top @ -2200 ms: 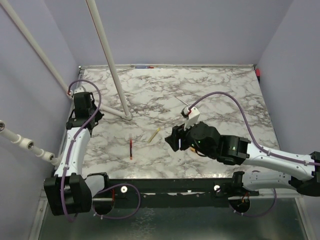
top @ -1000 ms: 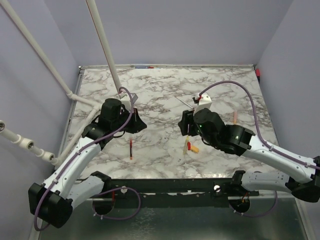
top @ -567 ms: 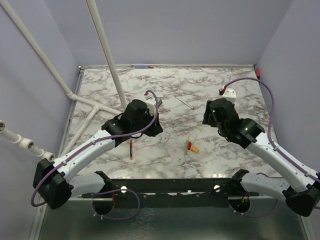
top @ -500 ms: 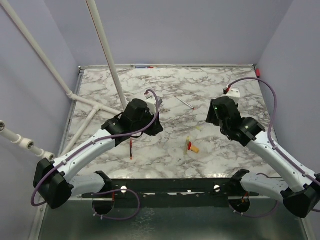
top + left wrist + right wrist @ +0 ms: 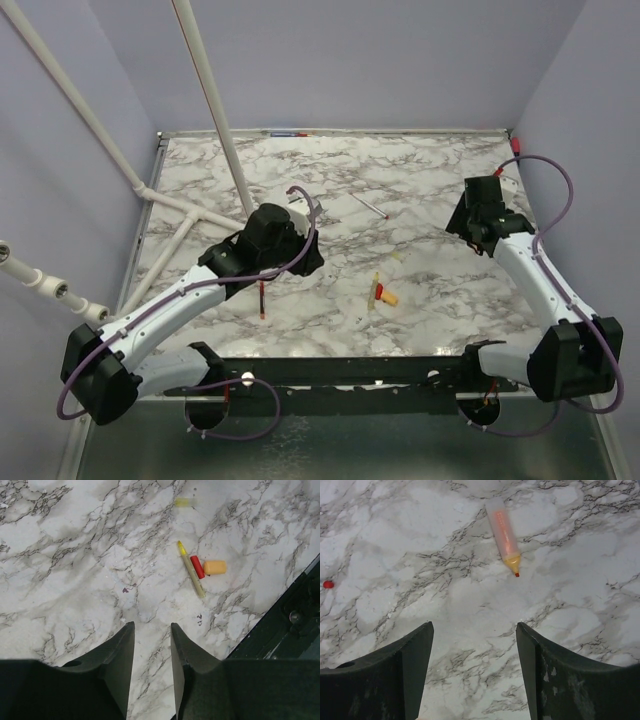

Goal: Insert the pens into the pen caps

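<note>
A yellow pen (image 5: pixel 191 570) lies on the marble with a red pen cap (image 5: pixel 197 566) against it and an orange pen cap (image 5: pixel 215 567) just beyond; the top view shows them at mid-front (image 5: pixel 374 290). A small yellow cap (image 5: pixel 183 502) lies farther off. A red pen (image 5: pixel 262 298) lies by the left arm, and a whitish-grey pen (image 5: pixel 370 205) sits mid-table. My left gripper (image 5: pixel 152 626) hovers short of the yellow pen, slightly open and empty. My right gripper (image 5: pixel 475 625) stands wide open and empty, short of an orange pen (image 5: pixel 503 532).
White pipes (image 5: pixel 215 110) cross the table's left side and join in a tee (image 5: pixel 190 210). A black frame rail (image 5: pixel 330 375) runs along the near edge and shows in the left wrist view (image 5: pixel 300 610). A small red dot (image 5: pixel 328 584) lies at the left of the right wrist view.
My right arm has swung from mid-table to the far right and its jaws have widened. My left gripper, shut before, has parted a little, and that arm has swung inward from the left edge.
</note>
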